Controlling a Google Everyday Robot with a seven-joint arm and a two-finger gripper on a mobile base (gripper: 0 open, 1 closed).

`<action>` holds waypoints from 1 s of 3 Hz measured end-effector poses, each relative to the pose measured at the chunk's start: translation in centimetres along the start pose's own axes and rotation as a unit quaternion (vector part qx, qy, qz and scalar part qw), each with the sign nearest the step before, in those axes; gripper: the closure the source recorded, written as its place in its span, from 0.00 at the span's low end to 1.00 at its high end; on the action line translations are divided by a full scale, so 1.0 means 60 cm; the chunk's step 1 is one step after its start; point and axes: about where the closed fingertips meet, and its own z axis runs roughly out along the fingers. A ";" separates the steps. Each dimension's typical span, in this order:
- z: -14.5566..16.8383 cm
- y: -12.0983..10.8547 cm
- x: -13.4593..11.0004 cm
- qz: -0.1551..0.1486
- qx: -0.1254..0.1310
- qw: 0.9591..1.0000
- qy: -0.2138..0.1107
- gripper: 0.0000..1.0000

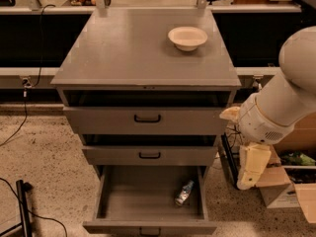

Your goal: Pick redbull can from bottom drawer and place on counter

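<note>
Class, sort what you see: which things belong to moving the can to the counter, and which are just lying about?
Job: redbull can, lying in the open bottom drawer; counter; gripper, hanging beside the cardboard box.
Lying about: cream bowl on the counter; cardboard box on the floor.

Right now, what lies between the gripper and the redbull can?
In the camera view, the gripper hangs right of the cabinet; the right wall of the bottom drawer and some floor lie between it and the redbull can.
</note>
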 end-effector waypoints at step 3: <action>0.244 0.025 0.045 -0.078 -0.112 0.990 0.033 0.00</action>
